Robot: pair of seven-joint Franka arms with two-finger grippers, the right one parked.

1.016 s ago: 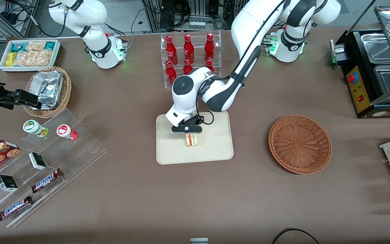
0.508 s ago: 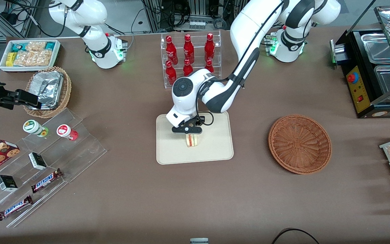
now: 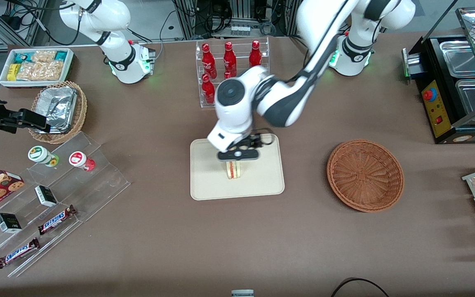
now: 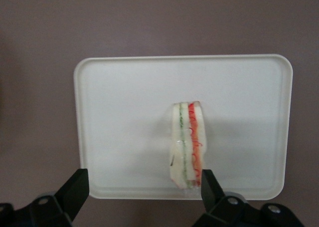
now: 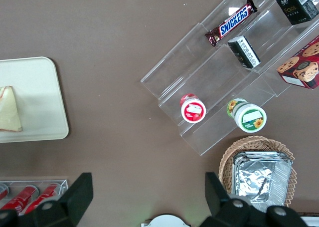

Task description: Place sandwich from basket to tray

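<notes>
sandwich (image 3: 233,169) found standing on edge on tray (image 3: 262,185), untouched. tool (image 3: 237,155) hung above it, fingers (image 4: 75,189) spread wide, holding nothing. basket (image 3: 365,175) lay well apart on counter (image 3: 159,231).

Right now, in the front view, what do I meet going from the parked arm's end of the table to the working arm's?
Foil-lined basket → bottle rack → open pincer above sandwich on tray → basket.
</notes>
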